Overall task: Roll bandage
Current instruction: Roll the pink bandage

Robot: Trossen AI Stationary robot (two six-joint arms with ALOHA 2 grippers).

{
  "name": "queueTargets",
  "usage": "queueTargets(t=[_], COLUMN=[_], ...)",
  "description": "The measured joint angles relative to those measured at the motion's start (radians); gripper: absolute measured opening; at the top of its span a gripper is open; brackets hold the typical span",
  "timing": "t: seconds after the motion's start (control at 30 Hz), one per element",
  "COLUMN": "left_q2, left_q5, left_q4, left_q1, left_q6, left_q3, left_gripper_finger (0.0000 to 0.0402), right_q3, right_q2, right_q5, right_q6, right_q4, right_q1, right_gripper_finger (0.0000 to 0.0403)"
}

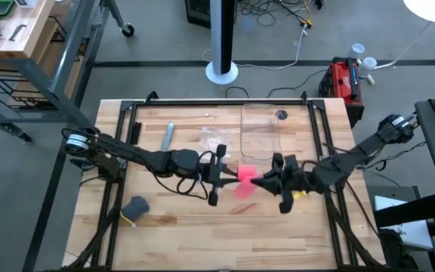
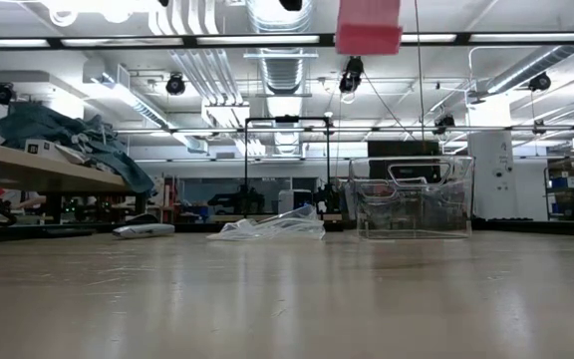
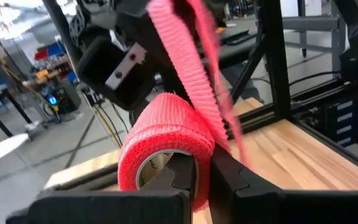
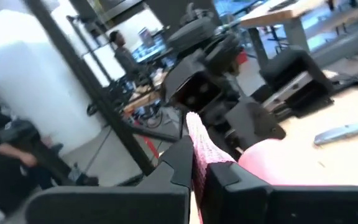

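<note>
The left pincer (image 1: 219, 175) clamps the bandage (image 1: 245, 181) roll; its loose tail runs toward three o'clock into the clenched right pincer (image 1: 266, 181), above the tabletop (image 1: 202, 227).

The pink bandage (image 1: 245, 181) is hanging in the air above the bench (image 1: 202, 234), partly rolled into a small roll, with a loose strip stretching away.

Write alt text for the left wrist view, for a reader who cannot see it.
Close-up of a pink bandage roll clamped between the left gripper's dark fingers, with a loose strip running up to the right gripper, just behind. Below is the wooden table, with its black frame rising on one side and a blurred workshop beyond.
</note>
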Motion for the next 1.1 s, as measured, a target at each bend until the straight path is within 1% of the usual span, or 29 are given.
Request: queueTargets(t=[0.07,0.13,0.27,0.33,0.4,0.47,0.53,0.63,0.8,0.97,1.1], left_q2=[0.0,0.0,0.0,0.0,0.0,0.0,0.0,0.0,0.0,0.0,0.0], left_q5=[0.0,0.0,0.003,0.041,0.112,0.171,0.2,0.228,0.313,0.403,0.422], left_q4=[-0.018,-0.039,-0.099,-0.104,-0.102,-0.102,-0.098,-0.088,-0.063,-0.019,0.035], left_q1=[0.0,-0.001,-0.02,-0.026,-0.03,-0.034,-0.038,-0.039,-0.041,-0.042,-0.044], left_q6=[-0.039,-0.08,-0.074,-0.066,-0.067,-0.069,-0.071,-0.071,-0.074,-0.075,-0.091], left_q3=[0.0,0.0,0.0,0.0,0.0,0.0,0.0,0.0,0.0,0.0,0.0], left_gripper_finger=[0.0008,0.0008,0.0008,0.0008,0.0008,0.0008,0.0008,0.0008,0.0008,0.0008,0.0008], right_q3=[0.0,0.0,0.0,0.0,0.0,0.0,0.0,0.0,0.0,0.0,0.0], right_q2=[-0.007,-0.016,-0.031,-0.044,-0.058,-0.069,-0.079,-0.093,-0.098,-0.1,-0.098], right_q5=[-0.001,-0.023,-0.045,-0.044,-0.043,-0.043,-0.042,-0.044,-0.048,-0.094,-0.093], right_q6=[0.035,0.083,0.177,0.195,0.205,0.215,0.216,0.237,0.256,0.248,0.242], right_q4=[-0.008,-0.012,-0.052,-0.068,-0.105,-0.158,-0.216,-0.325,-0.46,-0.568,-0.689], right_q1=[-0.007,-0.016,-0.039,-0.05,-0.064,-0.084,-0.107,-0.144,-0.19,-0.222,-0.229], right_gripper_finger=[0.0023,0.0044,0.0098,0.0128,0.0154,0.0177,0.0193,0.0211,0.0231,0.024,0.024])
